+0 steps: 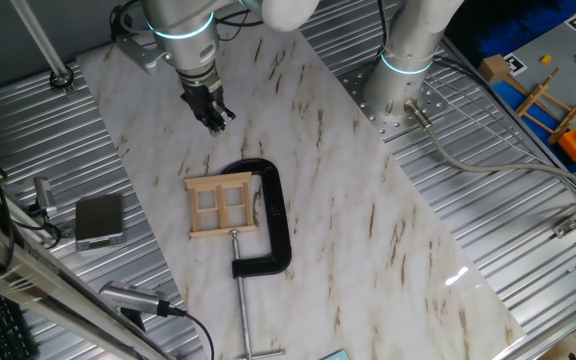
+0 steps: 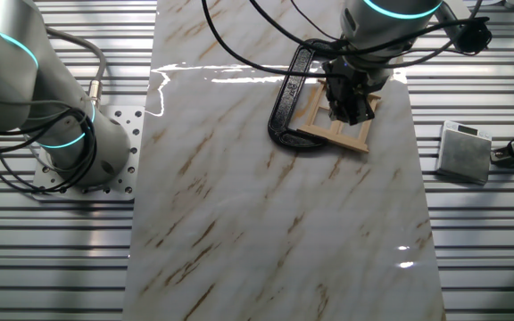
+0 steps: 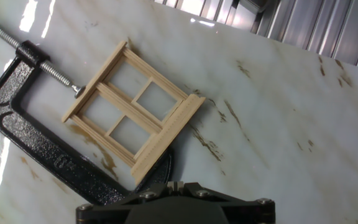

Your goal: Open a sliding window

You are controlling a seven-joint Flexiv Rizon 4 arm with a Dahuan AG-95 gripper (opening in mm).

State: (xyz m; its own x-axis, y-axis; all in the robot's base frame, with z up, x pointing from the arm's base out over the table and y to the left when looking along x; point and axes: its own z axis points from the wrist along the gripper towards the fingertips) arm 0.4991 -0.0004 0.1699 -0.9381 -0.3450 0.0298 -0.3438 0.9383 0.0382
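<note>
Beside the tool (image 1: 215, 118), whose jaws are closed, the C-clamp (image 1: 271, 220) lies around the sliding window (image 1: 223, 204) on the table (image 1: 368, 230), presumably steadying it.

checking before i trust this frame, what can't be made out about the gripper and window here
- Gripper fingertips: too small in one fixed view.
- Sliding window: partly covered by the gripper in the other fixed view.
- C-clamp handle end: cut off by one fixed view's bottom edge.
</note>
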